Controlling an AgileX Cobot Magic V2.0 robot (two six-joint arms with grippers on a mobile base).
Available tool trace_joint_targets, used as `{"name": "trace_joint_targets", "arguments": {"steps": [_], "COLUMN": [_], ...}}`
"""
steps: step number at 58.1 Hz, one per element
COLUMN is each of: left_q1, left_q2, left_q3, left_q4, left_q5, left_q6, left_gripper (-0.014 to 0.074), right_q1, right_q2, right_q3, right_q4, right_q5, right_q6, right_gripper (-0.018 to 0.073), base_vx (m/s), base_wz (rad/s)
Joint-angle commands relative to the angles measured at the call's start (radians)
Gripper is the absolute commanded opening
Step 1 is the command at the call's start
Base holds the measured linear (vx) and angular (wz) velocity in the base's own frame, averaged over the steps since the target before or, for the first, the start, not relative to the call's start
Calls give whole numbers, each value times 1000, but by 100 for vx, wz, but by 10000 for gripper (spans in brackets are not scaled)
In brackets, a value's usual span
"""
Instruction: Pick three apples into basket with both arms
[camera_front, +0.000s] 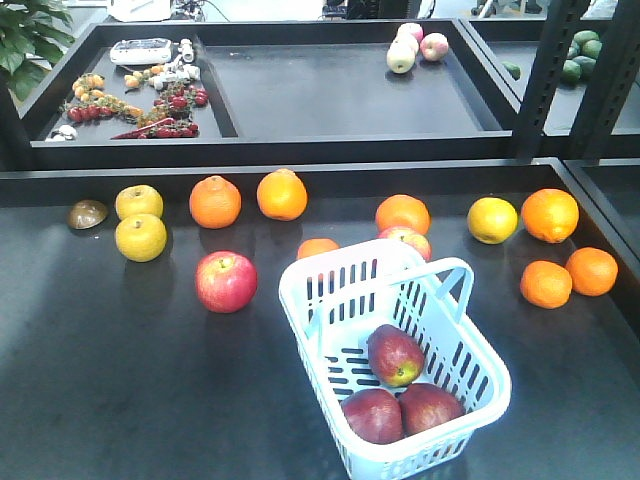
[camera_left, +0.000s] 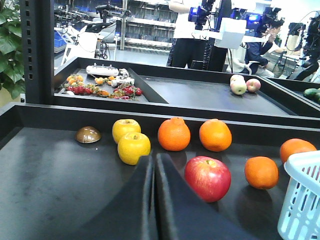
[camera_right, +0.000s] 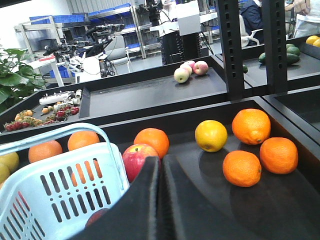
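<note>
your three dark red apples (camera_front: 397, 385) already lie in the pale blue slotted plastic basket (camera_front: 478, 345), so the task looks done; next, just retract. left gripper (camera_left: 154, 165) and right gripper (camera_right: 160, 167) hover with jaws pressed together, seemingly holding nothing, though the tips are partly cropped.

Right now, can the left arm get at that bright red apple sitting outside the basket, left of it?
Probably yes. In the left wrist view the red apple lies just ahead and slightly right of the shut left gripper, nothing between them. The basket stands off to the right. The jaws would need opening first.
</note>
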Motion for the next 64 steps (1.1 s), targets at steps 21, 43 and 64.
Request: {"name": "trace_joint_targets", "arguments": {"steps": [21, 43, 64], "left_q1": [1, 1, 1], "left_q2": [-13, -13, -13], "left_q3": [-25, -25, -25], "left_q4": [1, 1, 1], "left_q5": [-75, -75, -75], "left_q6": [-5, -5, -5], "left_gripper": [-6, -6, -6], "right_q1": [-6, -6, -6], "right_q2": [-11, -11, -11], "right_q3": [13, 13, 12], "right_q4": [-13, -13, -13], "right_q5": [-83, -83, -83], "right_q6": [-10, -10, -10], "right_gripper": [8, 8, 8], "base_vx": [0, 0, 0], "base_wz": [0, 0, 0]}}
